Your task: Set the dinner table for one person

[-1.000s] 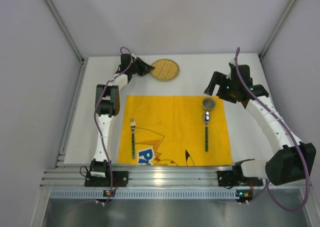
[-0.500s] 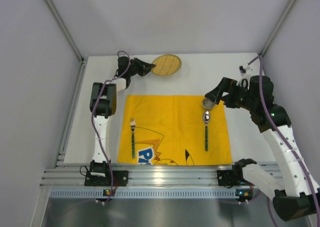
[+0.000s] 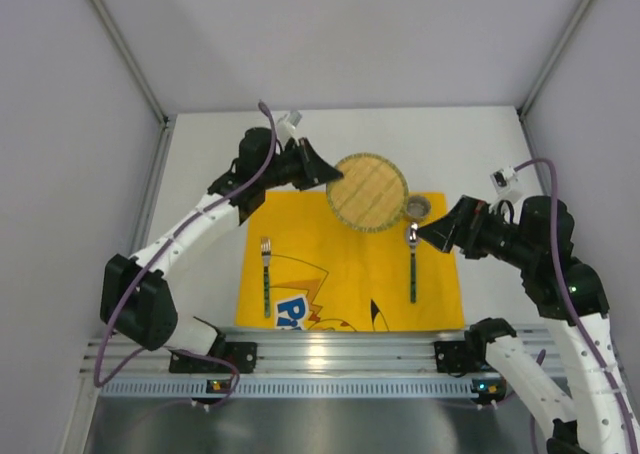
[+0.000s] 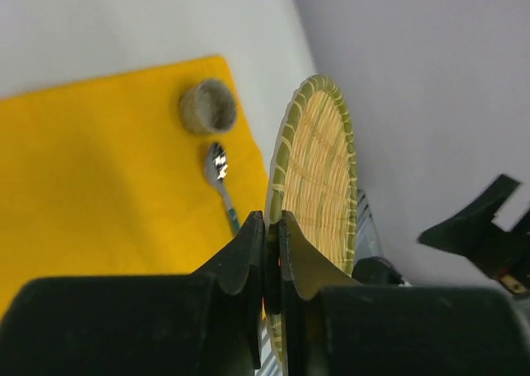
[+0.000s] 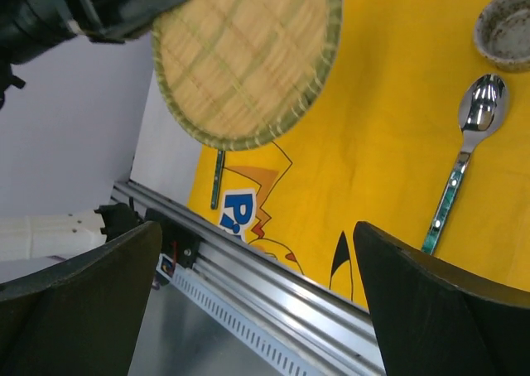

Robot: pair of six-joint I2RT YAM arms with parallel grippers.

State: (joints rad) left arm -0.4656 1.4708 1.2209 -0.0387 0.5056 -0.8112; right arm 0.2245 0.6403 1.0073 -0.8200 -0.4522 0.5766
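My left gripper point(image 3: 322, 175) is shut on the rim of a round woven bamboo plate point(image 3: 369, 191) and holds it in the air over the far part of the yellow cartoon mat point(image 3: 340, 274) on the white dinner table point(image 3: 200, 234). In the left wrist view the fingers point(image 4: 248, 243) pinch the plate's green edge point(image 4: 319, 177). On the mat lie a fork point(image 3: 266, 274) at left, a spoon point(image 3: 412, 259) at right and a small grey bowl point(image 3: 417, 208) beyond the spoon. My right gripper point(image 3: 438, 232) is open and empty, raised near the spoon's right. The plate also shows in the right wrist view point(image 5: 248, 53).
A ribbed aluminium rail point(image 3: 340, 349) runs along the near edge, with both arm bases on it. White enclosure walls stand close on the left, back and right.
My left arm lifted the woven plate from the far table and carried it right and nearer, over the mat. My right arm drew back toward the near right.
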